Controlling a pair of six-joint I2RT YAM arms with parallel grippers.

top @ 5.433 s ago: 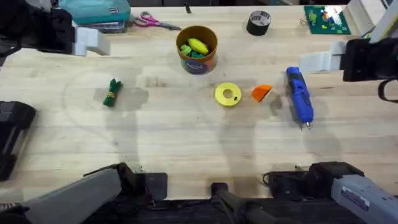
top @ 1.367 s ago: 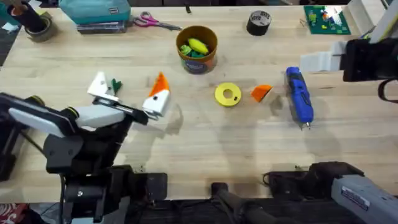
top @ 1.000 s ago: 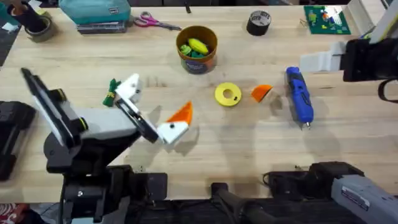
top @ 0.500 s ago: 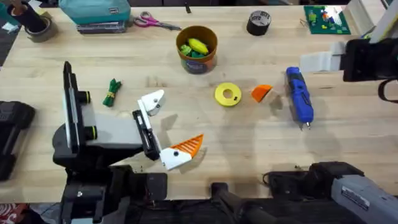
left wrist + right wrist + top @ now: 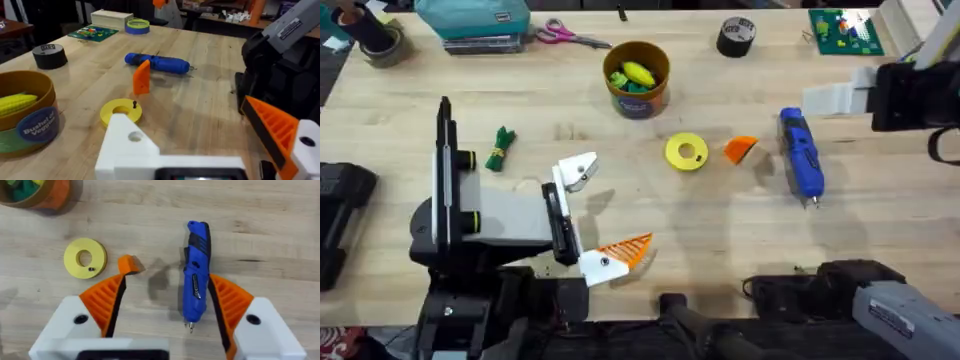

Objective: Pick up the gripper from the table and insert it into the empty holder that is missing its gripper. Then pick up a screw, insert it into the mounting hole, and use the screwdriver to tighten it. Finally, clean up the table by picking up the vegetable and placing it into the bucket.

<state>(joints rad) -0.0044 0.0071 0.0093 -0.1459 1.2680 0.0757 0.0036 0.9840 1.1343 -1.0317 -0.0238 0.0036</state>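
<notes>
Small ribbed orange plastic wedge gripper [image 5: 741,149]; blue pen-shaped screwdriver [image 5: 801,155]; dark green leafy vegetable [image 5: 499,149], yellowish-banded; round orange-brown bucket [image 5: 638,98], dark blue label; flat yellow disc [image 5: 686,152]; pale wooden table [image 5: 720,230].

A pale wooden tabletop [image 5: 740,230] with visible grain spans the overhead view, evenly lit, with soft shadows. Along its far edge sit a teal case [image 5: 475,18] at upper left, pink-handled scissors [image 5: 565,35] beside it, a black tape roll [image 5: 736,37] at upper centre-right, and a green circuit board [image 5: 842,30] at upper right. In the left wrist view, a dim room with cluttered benches lies beyond.
</notes>
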